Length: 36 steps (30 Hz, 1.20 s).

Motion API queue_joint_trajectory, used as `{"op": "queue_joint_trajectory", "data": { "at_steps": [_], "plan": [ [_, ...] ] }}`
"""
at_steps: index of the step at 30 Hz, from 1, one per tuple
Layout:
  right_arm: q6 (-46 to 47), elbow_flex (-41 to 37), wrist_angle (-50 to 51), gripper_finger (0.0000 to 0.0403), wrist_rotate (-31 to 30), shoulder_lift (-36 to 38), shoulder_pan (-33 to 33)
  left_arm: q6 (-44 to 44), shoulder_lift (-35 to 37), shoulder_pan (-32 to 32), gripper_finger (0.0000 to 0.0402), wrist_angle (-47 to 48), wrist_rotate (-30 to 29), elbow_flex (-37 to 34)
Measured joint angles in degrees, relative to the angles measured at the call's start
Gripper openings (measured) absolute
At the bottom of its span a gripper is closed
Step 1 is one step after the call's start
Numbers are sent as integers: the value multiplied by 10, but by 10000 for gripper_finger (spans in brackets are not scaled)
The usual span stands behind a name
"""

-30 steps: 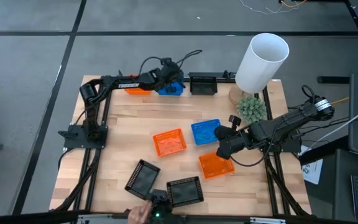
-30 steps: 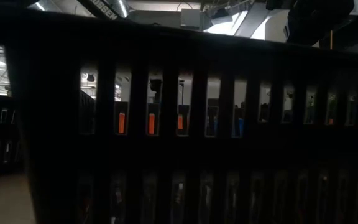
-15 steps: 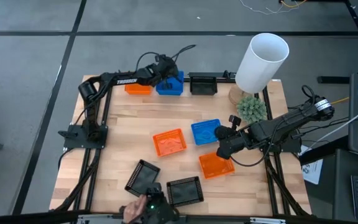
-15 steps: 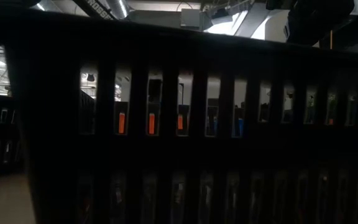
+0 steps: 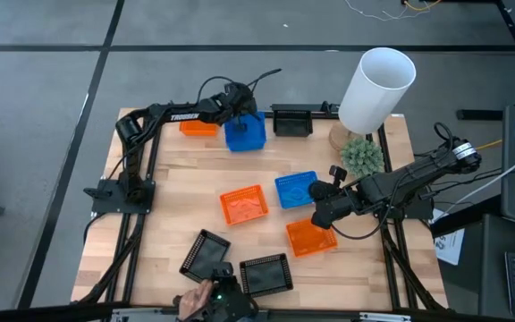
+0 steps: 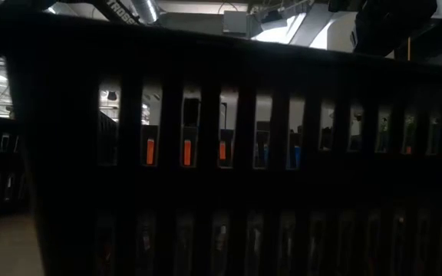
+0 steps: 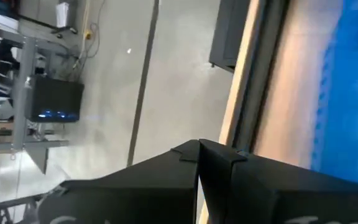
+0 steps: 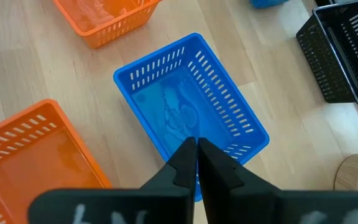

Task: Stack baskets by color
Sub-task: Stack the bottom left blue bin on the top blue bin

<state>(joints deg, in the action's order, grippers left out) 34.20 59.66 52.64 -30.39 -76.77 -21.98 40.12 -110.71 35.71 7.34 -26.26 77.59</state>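
My left gripper (image 5: 238,105) is shut at the table's far edge. Just on its near side a blue basket (image 5: 245,132) lies on the wood; it shows blurred beside the fingers in the left wrist view (image 7: 347,93). An orange basket (image 5: 198,128) and a black basket (image 5: 291,121) stand to either side of it. My right gripper (image 8: 196,148) is shut over the right end of a second blue basket (image 8: 185,106) at mid-table. Two more orange baskets (image 5: 243,205) (image 5: 311,237) and two black ones (image 5: 206,255) (image 5: 265,275) lie nearer. My left gripper stands shut right beside the far blue basket; I cannot tell whether a finger touches it. My right gripper has its shut fingertips (image 8: 185,163) over the short end wall of the mid-table blue basket (image 8: 241,149), slanting down from the right; I cannot tell whether they touch it.
A tall white cylinder (image 5: 375,89) and a small green plant (image 5: 363,156) stand at the far right corner. A person's hand (image 5: 195,302) shows at the near edge. The dark slotted wall of a black basket (image 6: 221,153) fills the low view.
The far blue basket has shifted toward the near edge, out of line with the orange and black baskets beside it, and shows more of itself. My left gripper has moved a little over it and stayed shut. The person's hand has moved at the near edge.
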Motion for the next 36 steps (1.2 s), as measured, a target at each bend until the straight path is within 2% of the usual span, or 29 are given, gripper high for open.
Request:
{"op": "queue_joint_trajectory", "data": {
  "at_steps": [5,8,15,18,20,26,29,36],
  "plan": [
    [-1,0,0,16,0,0,0,5,22,-17,0,-2,-37,20],
    [-1,0,0,16,0,0,0,6,32,-27,0,33,-41,40],
    [0,0,0,16,0,0,0,-55,58,-57,6,231,-48,145],
    [-1,0,-1,16,0,0,0,-105,62,-65,32,306,-14,205],
    [1,0,-1,16,0,0,0,-129,63,-66,57,351,28,234],
    [0,0,-1,16,0,0,0,-136,61,-52,136,398,143,244],
    [-1,0,-1,16,0,0,0,-132,44,-35,160,437,189,244],
    [-2,0,0,16,0,0,0,-70,22,-29,167,415,187,220]
  ]
}}
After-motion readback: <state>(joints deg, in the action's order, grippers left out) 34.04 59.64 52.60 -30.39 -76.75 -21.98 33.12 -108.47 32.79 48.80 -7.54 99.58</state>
